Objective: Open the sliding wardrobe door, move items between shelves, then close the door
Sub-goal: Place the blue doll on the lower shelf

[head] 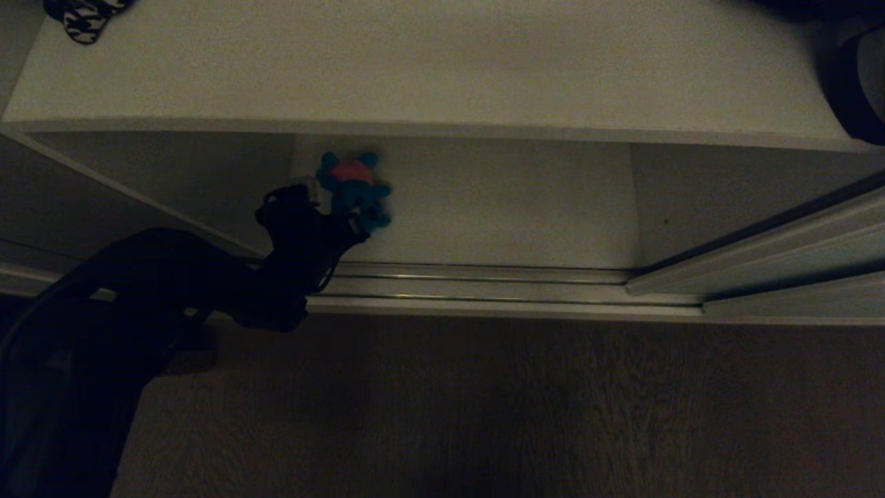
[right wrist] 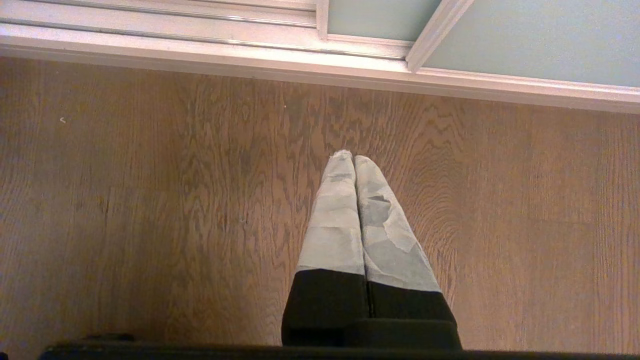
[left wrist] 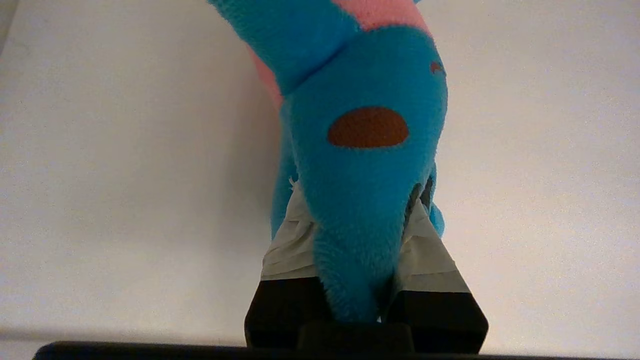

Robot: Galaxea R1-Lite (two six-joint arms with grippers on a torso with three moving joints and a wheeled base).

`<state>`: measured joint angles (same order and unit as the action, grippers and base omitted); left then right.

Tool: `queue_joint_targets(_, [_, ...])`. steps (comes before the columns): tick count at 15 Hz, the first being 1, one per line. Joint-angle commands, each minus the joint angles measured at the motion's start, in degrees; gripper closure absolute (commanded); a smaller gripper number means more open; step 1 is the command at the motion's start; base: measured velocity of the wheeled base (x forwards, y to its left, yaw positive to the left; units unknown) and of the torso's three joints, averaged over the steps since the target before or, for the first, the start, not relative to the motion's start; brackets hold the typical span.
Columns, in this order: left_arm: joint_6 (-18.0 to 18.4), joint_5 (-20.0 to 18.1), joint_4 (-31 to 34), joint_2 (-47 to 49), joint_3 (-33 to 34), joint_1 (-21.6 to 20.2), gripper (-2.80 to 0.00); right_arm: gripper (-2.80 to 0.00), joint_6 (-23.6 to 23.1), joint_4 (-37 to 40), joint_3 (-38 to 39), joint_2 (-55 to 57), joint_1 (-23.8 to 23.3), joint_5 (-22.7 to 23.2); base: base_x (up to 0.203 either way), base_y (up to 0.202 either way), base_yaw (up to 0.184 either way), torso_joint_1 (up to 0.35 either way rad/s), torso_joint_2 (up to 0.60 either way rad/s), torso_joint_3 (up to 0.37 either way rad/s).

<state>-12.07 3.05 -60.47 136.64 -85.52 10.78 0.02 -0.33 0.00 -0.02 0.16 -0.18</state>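
At the left of the lower shelf [head: 498, 207], the left end effector [head: 352, 223] is clamped on the teal-blue plush toy [head: 354, 187], a fuzzy figure with a pink patch and a brown oval mark. Farther right, the pale grey-green sliding door [head: 795, 259] stands pushed aside, and the right end effector [right wrist: 354, 159] hangs over the wooden floor [right wrist: 150, 200], fingertips pressed together.

The wardrobe stands open across the middle; the sliding wardrobe door [head: 774, 266] is pushed off to the right, closing only that side. The lower shelf [head: 498, 207] is bare white board right of the teal-blue plush toy [head: 354, 188], which the left claw [head: 349, 225] grips. The upper shelf [head: 429, 66] overhangs it, limiting headroom. The upper shelf is free between the houndstooth cushion [head: 84, 17] and the black bag [head: 857, 83].
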Motion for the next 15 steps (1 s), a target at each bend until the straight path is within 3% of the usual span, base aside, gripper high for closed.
queue_joint_targets(1, [-0.25, 0.26, -1.34, 2.51, -2.35, -0.13, 0.0, 0.0, -0.01, -0.02, 0.0, -0.06, 0.02, 0.01, 0.0, 0.0, 0.0, 0.0, 0.0, 0.0])
queue_joint_targets(10, [-1.32, 4.23, -3.41, 5.59, -5.87, -0.08, 0.0, 0.0, -0.02, -0.02, 0.0, -0.06, 0.02, 0.01, 0.0, 0.0, 0.0, 0.0, 0.0, 0.0])
queue_joint_targets(11, [-2.53, 4.16, -3.04, 5.57, -6.4, -0.06, -2.8, 0.0, -0.02, -0.02, 0.0, -0.06, 0.02, 0.01, 0.0, 0.0, 0.0, 0.0, 0.0, 0.0])
queue_joint_targets(15, [-3.17, 3.51, -1.83, 3.73, -5.42, -0.04, -2.8, 0.0, -0.02, -0.02, 0.0, -0.06, 0.02, 0.01, 0.0, 0.0, 0.0, 0.0, 0.0, 0.0])
